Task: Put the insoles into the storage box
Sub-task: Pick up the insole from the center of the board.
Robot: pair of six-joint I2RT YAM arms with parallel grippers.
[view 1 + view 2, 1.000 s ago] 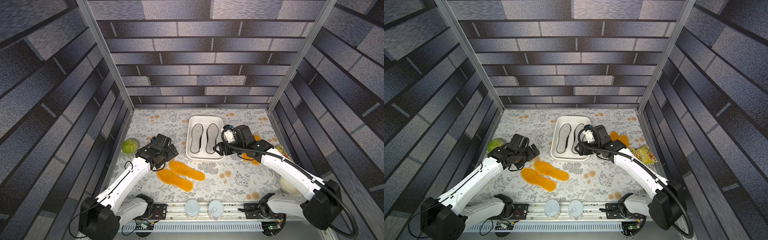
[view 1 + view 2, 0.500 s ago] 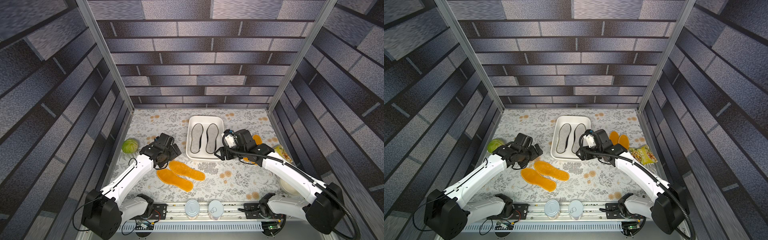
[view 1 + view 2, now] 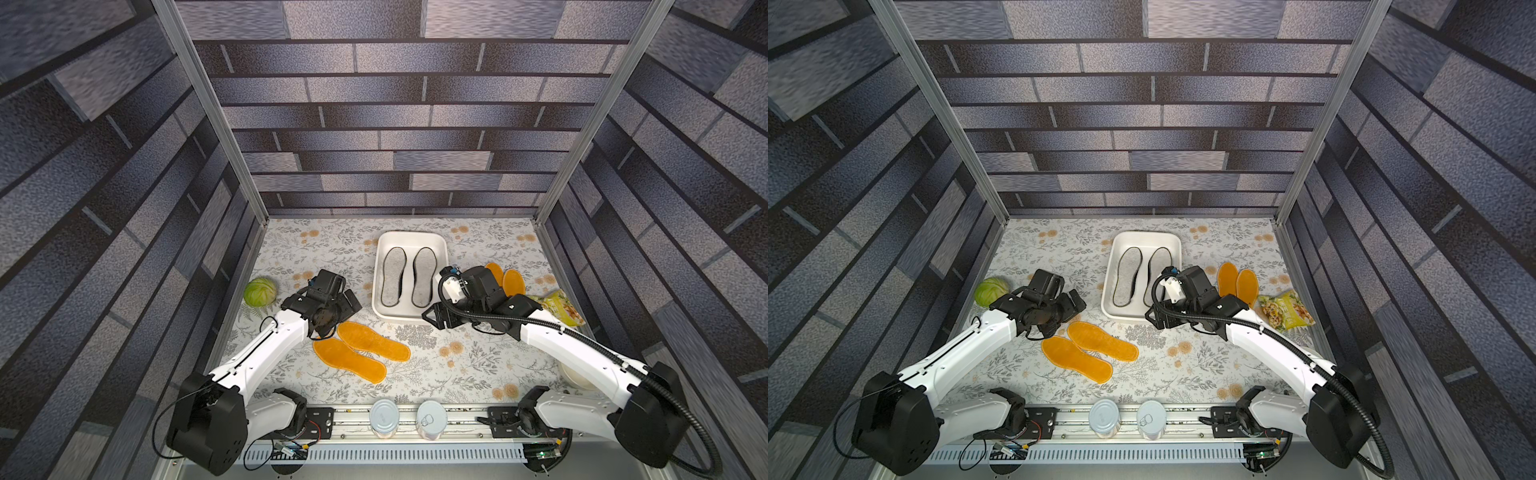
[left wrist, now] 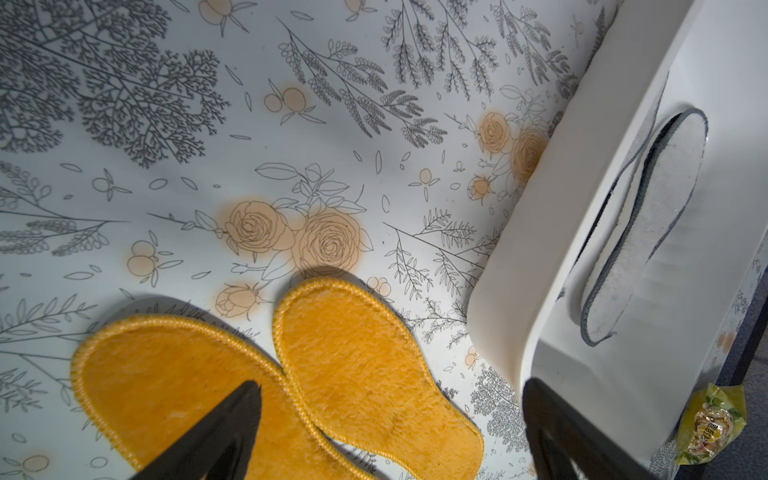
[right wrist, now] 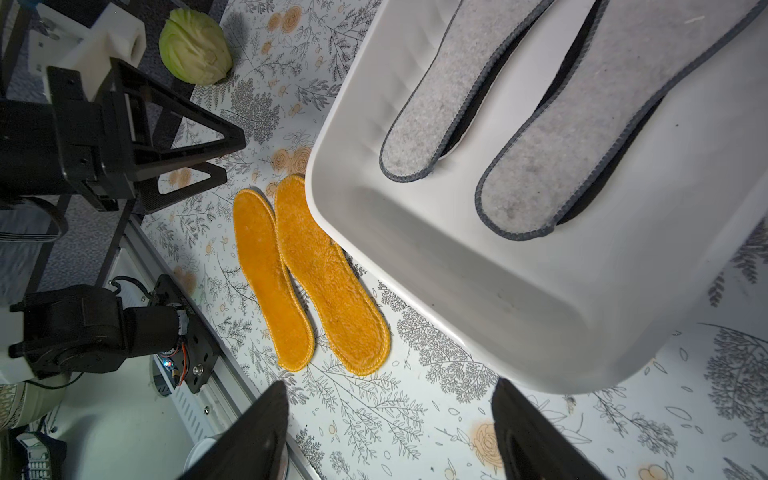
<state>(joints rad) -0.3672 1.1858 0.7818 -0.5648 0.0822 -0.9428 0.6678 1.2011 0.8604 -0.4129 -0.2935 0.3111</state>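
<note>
Floral tabletop (image 3: 457, 365), brick-patterned walls (image 3: 374, 124): storage box (image 3: 409, 235) holds two grey insoles (image 3: 394, 276) (something dark shows beneath them).
Left gripper (image 4: 390, 384) and right gripper (image 5: 388, 382) hang empty, jaws apart, at the box's robot-side corners. Orange insoles (image 3: 361, 349) lie just before the box. A second orange pair (image 3: 513, 282) lies beside it, partly hidden by the right arm (image 3: 582, 349). Cabbage (image 3: 260, 291) and snack bag (image 3: 561, 305) flank it.

Left tool (image 4: 390, 384) angled down, jaws spread wide; right tool (image 5: 388, 382) angled down, jaws parted; neither gripping.

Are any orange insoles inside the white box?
No, all four orange insoles lie on the table, outside the storage box.
</note>
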